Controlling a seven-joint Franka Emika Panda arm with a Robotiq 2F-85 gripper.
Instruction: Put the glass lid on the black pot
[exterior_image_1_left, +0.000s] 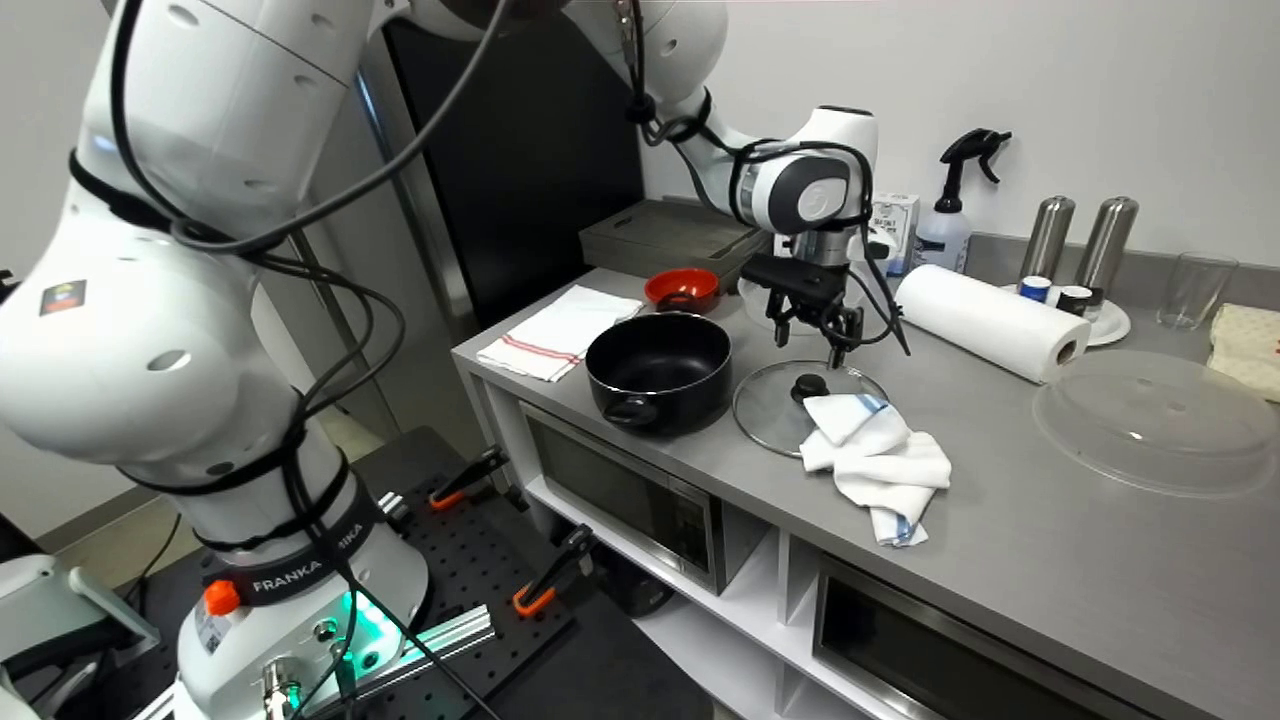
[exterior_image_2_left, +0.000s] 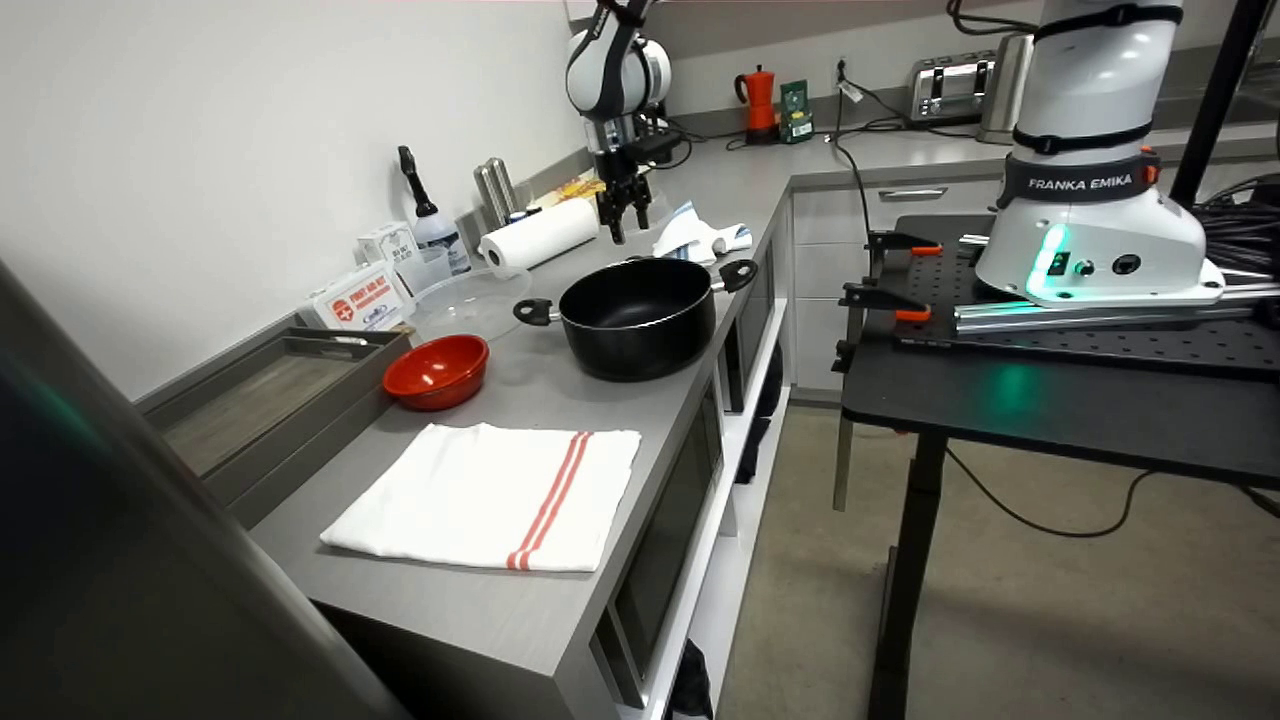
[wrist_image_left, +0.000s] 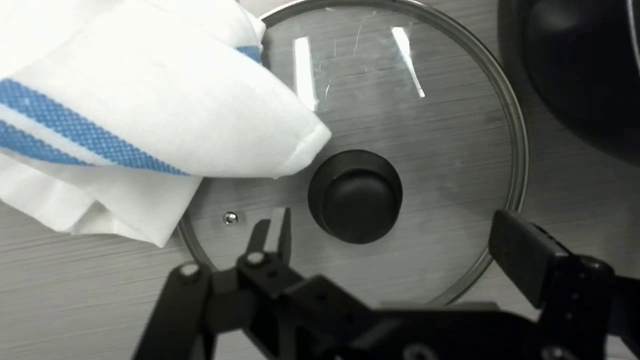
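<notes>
Before I descend, I'd centre the round black knob (wrist_image_left: 356, 200) in the pincer (wrist_image_left: 392, 226) | pincer wide, nothing gripped | flat, clear glass lid (wrist_image_left: 425, 145) on grey desk (exterior_image_1_left: 1010, 500), round black cooking pot (wrist_image_left: 582, 67) near its two o'clock, wrist view | white, blue-striped cloth (wrist_image_left: 185, 110) overlaps the lid's ten o'clock; I'd avoid pinching it, then lift level

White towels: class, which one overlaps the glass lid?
The crumpled blue-striped towel covers part of the lid; the red-striped towel lies flat, apart from it.

Arm (exterior_image_1_left: 240, 130) outstretched, hand (wrist_image_left: 392, 230) pointing down, fingers (wrist_image_left: 522, 260) apart
</notes>
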